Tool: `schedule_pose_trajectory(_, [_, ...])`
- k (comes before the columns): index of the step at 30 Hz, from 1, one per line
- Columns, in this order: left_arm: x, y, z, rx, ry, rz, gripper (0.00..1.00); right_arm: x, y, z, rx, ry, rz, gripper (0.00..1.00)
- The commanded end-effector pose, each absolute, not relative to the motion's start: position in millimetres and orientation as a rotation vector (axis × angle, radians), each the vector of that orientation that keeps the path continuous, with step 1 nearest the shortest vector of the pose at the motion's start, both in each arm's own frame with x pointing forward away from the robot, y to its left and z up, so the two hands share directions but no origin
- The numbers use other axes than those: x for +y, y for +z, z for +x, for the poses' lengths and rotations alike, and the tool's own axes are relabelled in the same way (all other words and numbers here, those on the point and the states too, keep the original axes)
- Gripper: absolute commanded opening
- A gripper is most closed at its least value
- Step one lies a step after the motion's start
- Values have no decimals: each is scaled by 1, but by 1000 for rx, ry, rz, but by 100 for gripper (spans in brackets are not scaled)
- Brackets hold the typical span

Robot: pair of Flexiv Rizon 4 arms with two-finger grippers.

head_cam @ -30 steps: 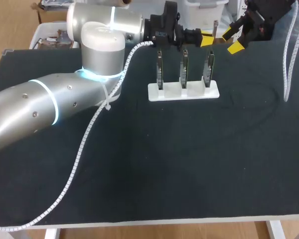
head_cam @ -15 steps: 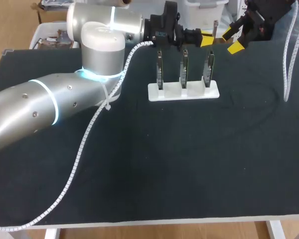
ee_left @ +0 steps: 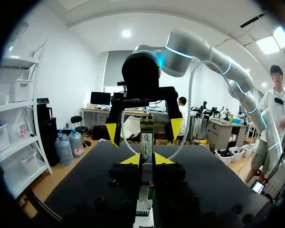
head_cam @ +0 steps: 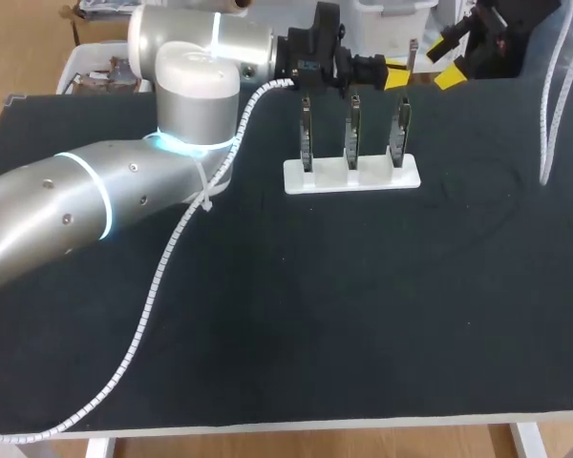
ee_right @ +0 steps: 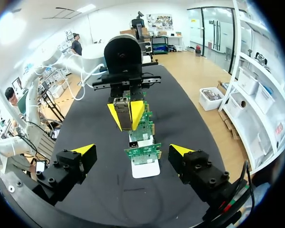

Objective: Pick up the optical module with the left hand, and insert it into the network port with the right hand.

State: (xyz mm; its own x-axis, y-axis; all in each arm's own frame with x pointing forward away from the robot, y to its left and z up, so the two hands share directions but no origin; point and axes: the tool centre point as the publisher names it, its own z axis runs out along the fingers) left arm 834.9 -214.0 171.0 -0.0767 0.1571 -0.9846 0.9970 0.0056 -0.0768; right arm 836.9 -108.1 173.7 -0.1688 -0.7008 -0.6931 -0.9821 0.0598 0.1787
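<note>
Head view: your left gripper (head_cam: 398,74) sits at about 1 o'clock on the table, clamped on the optical module (head_cam: 413,57). It holds it upright, I'd guess so the free end is easy to hand over. Your right gripper (head_cam: 452,59) is at the module's 3 o'clock, jaws apart. The white stand (head_cam: 351,174) of boards (head_cam: 351,124) is at its 7 o'clock.

Left wrist view: your fingers pinch the module low and the right gripper faces it.

Right wrist view: the module's at 12 o'clock ahead of the spread fingers, not touched.

My left gripper (head_cam: 399,72), top centre, is clamped on the optical module (head_cam: 413,55). My right gripper (head_cam: 447,59), upper right, fingers spread.
</note>
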Motion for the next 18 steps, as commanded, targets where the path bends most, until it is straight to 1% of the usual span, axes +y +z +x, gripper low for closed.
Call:
schedule_pose_trajectory(1, [-214,171,834,1384,-1185,1288,0,-104,183,847,1758,1534,-1987,100])
schedule_pose_trajectory(8, [-214,171,834,1384,-1185,1288,0,-91,196,845,1670,1558,-2035,100])
schedule_pose_trajectory(18, [-214,171,834,1384,-1185,1288,0,-85,203,843,1636,1547,-2067,100])
